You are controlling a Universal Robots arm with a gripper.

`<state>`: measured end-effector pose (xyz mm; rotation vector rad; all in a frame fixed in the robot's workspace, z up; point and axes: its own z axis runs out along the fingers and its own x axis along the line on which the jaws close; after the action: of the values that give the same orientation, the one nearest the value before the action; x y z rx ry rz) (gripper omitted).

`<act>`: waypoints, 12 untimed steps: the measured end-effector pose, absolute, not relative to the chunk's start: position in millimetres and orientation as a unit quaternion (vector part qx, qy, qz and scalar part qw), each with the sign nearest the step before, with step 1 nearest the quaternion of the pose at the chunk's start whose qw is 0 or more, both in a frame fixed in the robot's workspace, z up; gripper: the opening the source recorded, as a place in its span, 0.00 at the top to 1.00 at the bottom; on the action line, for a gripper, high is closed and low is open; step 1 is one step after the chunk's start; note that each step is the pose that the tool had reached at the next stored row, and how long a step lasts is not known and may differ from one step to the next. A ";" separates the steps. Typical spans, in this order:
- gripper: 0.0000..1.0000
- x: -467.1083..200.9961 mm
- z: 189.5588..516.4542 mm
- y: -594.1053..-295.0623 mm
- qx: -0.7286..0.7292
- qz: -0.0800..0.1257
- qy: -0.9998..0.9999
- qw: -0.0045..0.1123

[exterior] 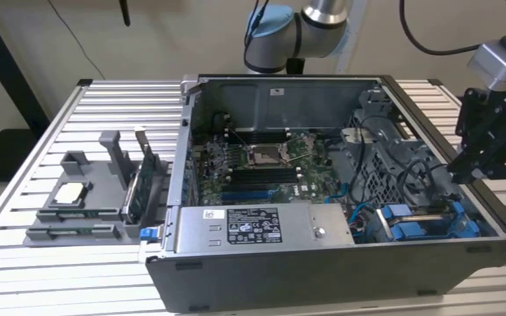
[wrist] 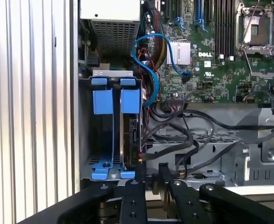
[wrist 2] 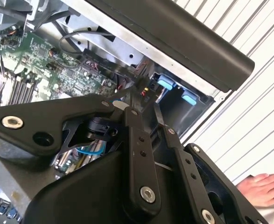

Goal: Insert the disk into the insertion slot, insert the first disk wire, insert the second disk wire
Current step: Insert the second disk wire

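An open grey metal computer case (exterior: 323, 276) lies on its side on a white slatted table (exterior: 112, 99), with the arm's black gripper (wrist: 151, 173) poised at the case's drive-cage corner. In the exterior view the gripper (exterior: 466, 172) hangs over the case wall on that view's right, above the cage. The claw is partly open; whether it has hold of anything cannot be told.

The disk (wrist: 133, 135), a flat drive in a bright blue plastic carrier, stands on edge in the insertion slot (wrist: 84, 135), a narrow bay of the grey metal cage just inside the case's corner. A second blue carrier (wrist: 102, 100) sits in the bay beside it, nearer the case wall.

A bundle of black cables (wrist: 183, 135) crosses the case floor beside the cage and reaches the disk's end nearest the gripper. A thin light-blue cable (wrist: 151, 51) loops above them toward the green motherboard (wrist: 221, 70) at the case's middle. A grey labelled power-supply box (exterior: 262, 227) fills the case's near side, next to the cage. Outside the case, on the exterior view's left, a grey parts tray (exterior: 99, 178) rests on the table. In the second wrist view a person's hand (wrist 2: 263, 186) lies on the slats outside the case.
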<state>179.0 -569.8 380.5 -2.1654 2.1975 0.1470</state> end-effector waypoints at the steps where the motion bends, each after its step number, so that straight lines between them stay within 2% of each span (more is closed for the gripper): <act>1: 0.73 179.9 380.4 -569.8 -0.701 0.048 0.711 0.027; 12: 0.73 184.7 379.2 -569.8 -0.701 0.048 0.711 0.027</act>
<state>184.7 -569.8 379.2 -2.1650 2.1954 0.1496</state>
